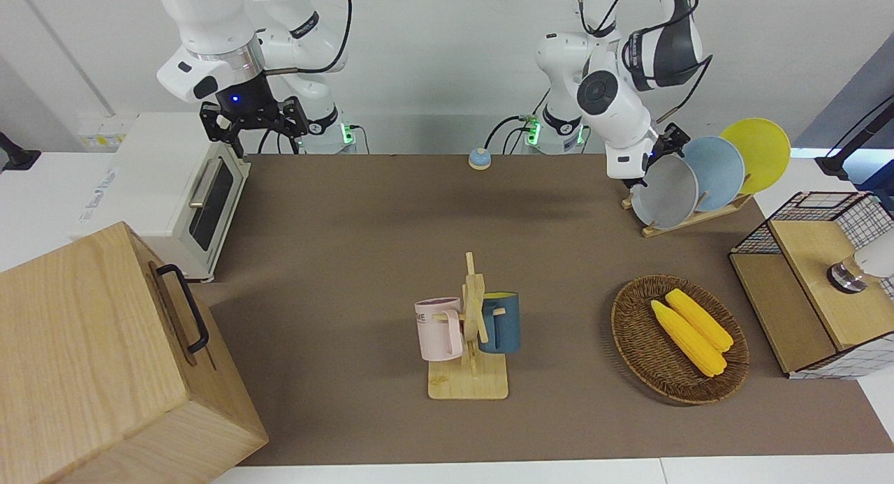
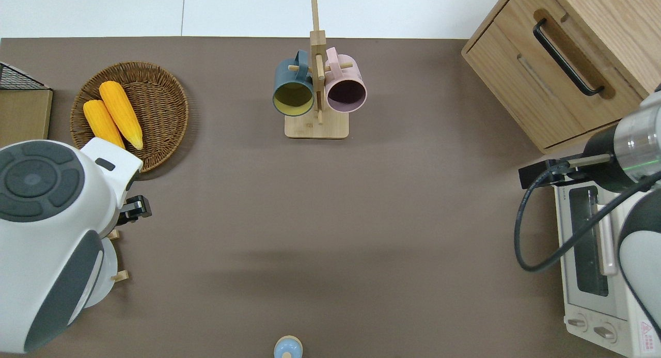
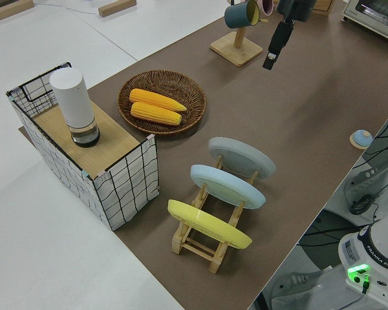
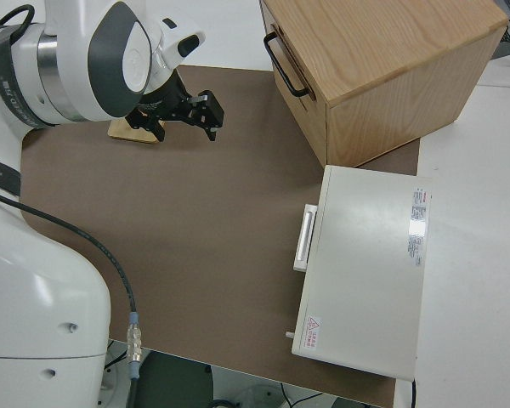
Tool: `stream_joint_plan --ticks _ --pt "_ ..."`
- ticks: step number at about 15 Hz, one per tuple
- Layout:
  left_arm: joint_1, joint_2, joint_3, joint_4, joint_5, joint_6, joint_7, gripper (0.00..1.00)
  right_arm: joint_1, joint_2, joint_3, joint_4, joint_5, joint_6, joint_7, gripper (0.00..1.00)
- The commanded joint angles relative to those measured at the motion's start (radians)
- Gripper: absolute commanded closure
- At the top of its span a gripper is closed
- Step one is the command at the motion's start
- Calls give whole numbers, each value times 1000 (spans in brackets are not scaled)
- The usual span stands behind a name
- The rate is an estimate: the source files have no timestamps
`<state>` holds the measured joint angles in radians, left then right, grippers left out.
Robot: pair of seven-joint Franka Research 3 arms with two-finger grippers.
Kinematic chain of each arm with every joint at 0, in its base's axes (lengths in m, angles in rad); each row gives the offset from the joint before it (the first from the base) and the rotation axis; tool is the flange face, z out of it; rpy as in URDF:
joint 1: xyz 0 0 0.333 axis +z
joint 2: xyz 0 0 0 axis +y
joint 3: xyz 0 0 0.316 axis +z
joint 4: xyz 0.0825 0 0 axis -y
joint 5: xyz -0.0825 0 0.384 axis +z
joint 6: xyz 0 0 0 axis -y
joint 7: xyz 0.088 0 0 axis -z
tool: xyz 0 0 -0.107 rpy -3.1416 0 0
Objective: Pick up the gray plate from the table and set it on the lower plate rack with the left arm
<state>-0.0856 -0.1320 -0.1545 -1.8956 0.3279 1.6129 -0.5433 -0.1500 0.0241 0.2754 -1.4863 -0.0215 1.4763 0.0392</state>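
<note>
The gray plate [image 3: 242,157] stands tilted in the lowest slot of the lower plate rack [image 3: 195,244], with the light blue plate [image 3: 227,186] and the yellow plate [image 3: 209,224] in the slots above it. The left side view shows it free of any grip. The front view sets the left gripper [image 1: 655,161] close by its upper rim, spread or closed I cannot tell. The right gripper [image 4: 185,115] is parked, fingers spread and empty, and the table [image 1: 349,225] is a brown mat edged in white before a pale wall.
</note>
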Motion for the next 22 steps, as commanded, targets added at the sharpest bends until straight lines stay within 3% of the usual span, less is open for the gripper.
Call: stream_joint_plan --ticks 1,6,10,16,22 --pt "-3 9 13 93 -151 2 104 9 -19 -3 18 9 -2 -14 13 17" --pt "4 2 27 168 -309 9 359 9 -19 -3 18 9 -2 -14 13 17" --pt "6 -26 36 165 -303 -7 353 5 -19 -3 18 9 -2 -14 13 17" --pt "4 -47 111 96 -306 31 396 5 -19 -3 18 9 -2 -14 13 17" --pt "0 -35 102 158 -307 18 376 0 -19 -3 18 9 -2 -13 13 17"
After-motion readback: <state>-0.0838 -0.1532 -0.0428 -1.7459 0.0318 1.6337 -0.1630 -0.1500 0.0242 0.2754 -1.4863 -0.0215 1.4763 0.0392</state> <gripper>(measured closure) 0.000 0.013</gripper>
